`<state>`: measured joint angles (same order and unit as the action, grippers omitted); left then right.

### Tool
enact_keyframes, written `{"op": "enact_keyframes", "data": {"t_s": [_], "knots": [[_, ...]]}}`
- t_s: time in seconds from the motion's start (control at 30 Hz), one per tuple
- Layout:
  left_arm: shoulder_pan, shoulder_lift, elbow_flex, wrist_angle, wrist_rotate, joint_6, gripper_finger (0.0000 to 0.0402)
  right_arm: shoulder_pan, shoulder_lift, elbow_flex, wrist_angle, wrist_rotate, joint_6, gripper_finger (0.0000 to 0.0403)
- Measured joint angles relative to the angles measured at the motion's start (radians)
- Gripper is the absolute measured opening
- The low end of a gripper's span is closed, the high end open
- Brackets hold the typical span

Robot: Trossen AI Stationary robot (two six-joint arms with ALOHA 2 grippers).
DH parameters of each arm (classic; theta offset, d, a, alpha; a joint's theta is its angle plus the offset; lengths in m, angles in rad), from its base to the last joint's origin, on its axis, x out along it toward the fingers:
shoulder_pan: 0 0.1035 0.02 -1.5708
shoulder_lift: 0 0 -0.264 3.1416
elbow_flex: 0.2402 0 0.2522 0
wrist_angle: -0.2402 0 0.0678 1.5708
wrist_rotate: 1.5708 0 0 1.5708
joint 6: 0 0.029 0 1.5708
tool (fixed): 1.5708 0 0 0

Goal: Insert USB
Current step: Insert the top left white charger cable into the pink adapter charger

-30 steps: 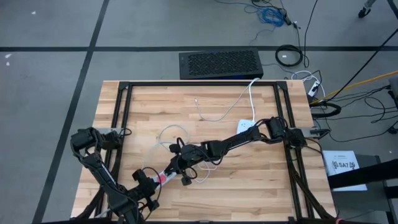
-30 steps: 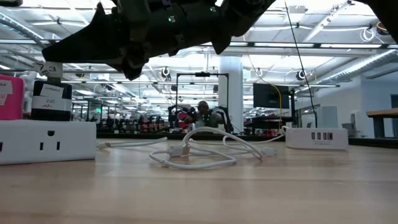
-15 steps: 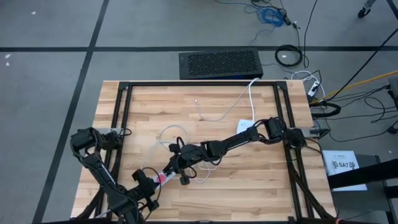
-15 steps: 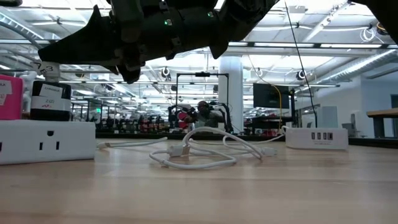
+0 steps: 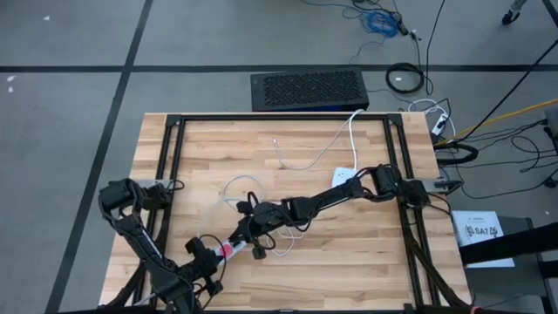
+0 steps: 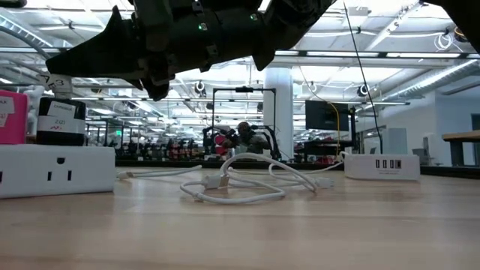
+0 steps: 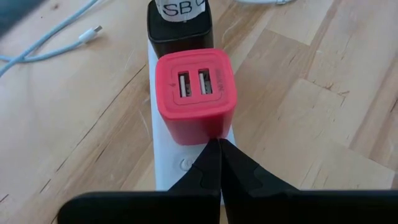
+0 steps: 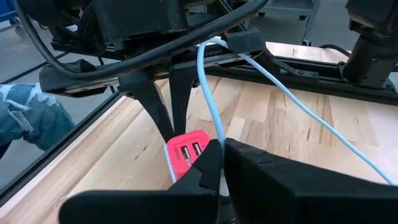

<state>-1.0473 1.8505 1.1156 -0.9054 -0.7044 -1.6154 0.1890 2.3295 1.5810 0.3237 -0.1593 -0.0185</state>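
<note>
My right arm has dipped slightly since a second ago. My right gripper (image 8: 219,155) stays pinched shut on the pale braided cable (image 8: 208,99), hovering just above the black charger beside the red one (image 7: 194,93), a rounded plastic cube with two USB slots plugged into the white power strip (image 7: 163,163). My left gripper (image 7: 219,152), tips pressed together and empty, touches the red charger's edge on the plank tabletop (image 5: 349,262).
</note>
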Motion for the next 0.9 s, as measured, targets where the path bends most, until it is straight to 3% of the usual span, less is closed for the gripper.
{"op": "enact_keyframes", "data": {"t_s": [0.9], "knots": [[-0.002,-0.051,0.000,-0.002,-0.011,0.008,0.0002,-0.009,-0.075,-0.008,-0.016,0.001,-0.017,0.0000]]}}
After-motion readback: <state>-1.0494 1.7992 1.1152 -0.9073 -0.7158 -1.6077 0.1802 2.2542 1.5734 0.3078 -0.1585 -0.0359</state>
